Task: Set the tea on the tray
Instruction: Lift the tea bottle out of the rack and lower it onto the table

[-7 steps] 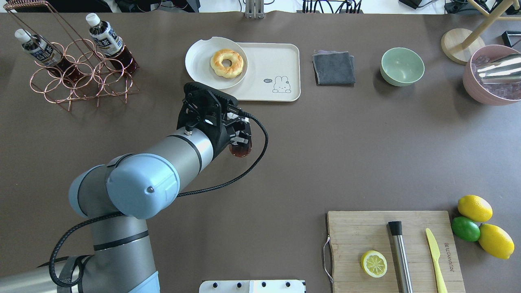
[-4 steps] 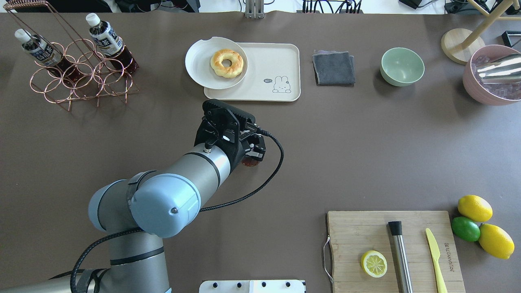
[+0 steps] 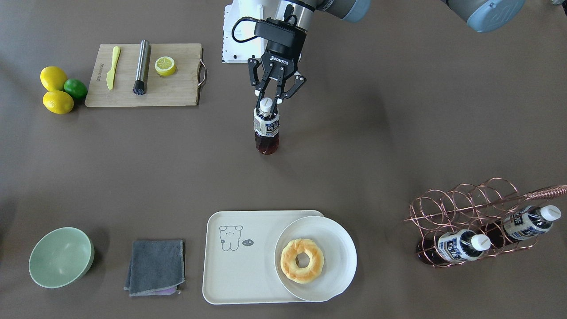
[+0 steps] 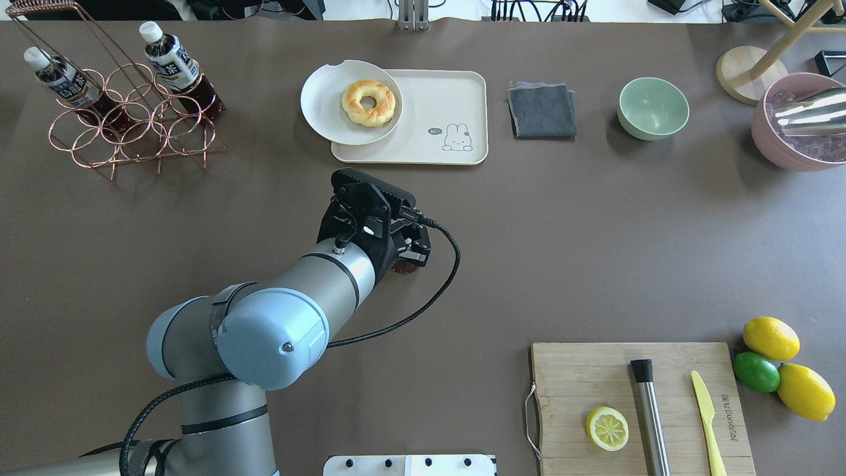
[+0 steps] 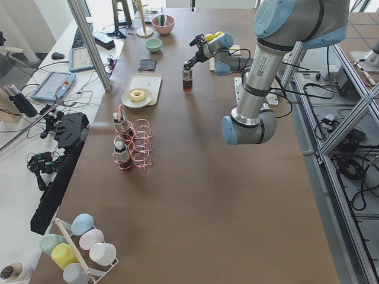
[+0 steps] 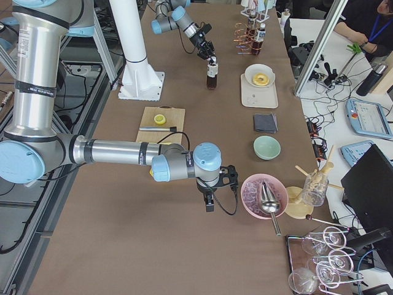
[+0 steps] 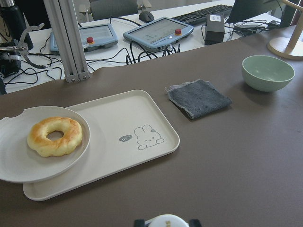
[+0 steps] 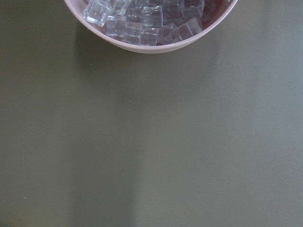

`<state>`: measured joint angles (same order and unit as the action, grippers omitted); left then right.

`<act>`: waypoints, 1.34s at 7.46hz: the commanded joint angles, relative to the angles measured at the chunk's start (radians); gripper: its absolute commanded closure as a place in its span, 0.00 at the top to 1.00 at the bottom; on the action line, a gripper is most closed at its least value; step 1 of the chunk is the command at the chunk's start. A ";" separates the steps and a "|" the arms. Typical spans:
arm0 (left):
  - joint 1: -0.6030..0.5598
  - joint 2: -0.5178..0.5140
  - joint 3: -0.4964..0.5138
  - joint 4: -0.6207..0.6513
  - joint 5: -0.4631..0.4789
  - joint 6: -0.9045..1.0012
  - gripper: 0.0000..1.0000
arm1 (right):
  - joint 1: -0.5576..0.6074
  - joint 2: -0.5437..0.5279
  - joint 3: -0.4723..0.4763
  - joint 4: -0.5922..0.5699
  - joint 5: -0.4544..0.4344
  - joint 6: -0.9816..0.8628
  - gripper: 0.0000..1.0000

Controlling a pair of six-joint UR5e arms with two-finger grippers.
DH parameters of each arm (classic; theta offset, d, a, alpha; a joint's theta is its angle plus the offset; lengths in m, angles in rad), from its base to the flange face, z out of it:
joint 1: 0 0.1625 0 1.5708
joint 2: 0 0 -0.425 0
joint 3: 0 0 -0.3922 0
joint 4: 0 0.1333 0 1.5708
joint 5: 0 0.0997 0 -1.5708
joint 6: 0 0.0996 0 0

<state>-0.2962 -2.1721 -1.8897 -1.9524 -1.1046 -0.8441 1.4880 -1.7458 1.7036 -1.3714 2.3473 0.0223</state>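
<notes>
The tea is a small bottle of dark liquid with a white cap. It stands upright mid-table, apart from the cream tray, which also shows in the overhead view. My left gripper is shut on the bottle's cap from above. In the overhead view my left wrist hides all but the bottle's base. The left wrist view shows the cap at the bottom edge and the tray ahead. My right gripper hangs by the pink bowl; it is open and empty.
A white plate with a doughnut overlaps the tray's left end. Two more bottles lie in a copper wire rack. A grey cloth, a green bowl, a pink ice bowl and a cutting board stand around.
My left arm has carried the bottle to the right and toward the robot's side of the table. In the last half second it has hardly moved.
</notes>
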 commanded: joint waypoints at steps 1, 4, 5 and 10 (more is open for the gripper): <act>-0.001 0.002 0.003 0.000 0.000 0.000 0.00 | 0.000 0.000 -0.001 0.000 0.000 -0.001 1.00; -0.001 0.002 0.000 -0.002 -0.001 0.002 0.98 | 0.000 0.000 -0.002 0.000 0.000 -0.001 1.00; -0.009 0.000 -0.012 -0.005 -0.003 0.000 0.98 | 0.000 0.000 -0.002 0.002 0.000 -0.001 1.00; -0.309 0.192 -0.170 -0.005 -0.396 -0.003 0.97 | 0.001 0.009 -0.007 0.085 -0.008 -0.005 1.00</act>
<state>-0.4515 -2.1179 -1.9887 -1.9526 -1.2642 -0.8418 1.4880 -1.7368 1.6970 -1.3548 2.3458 0.0199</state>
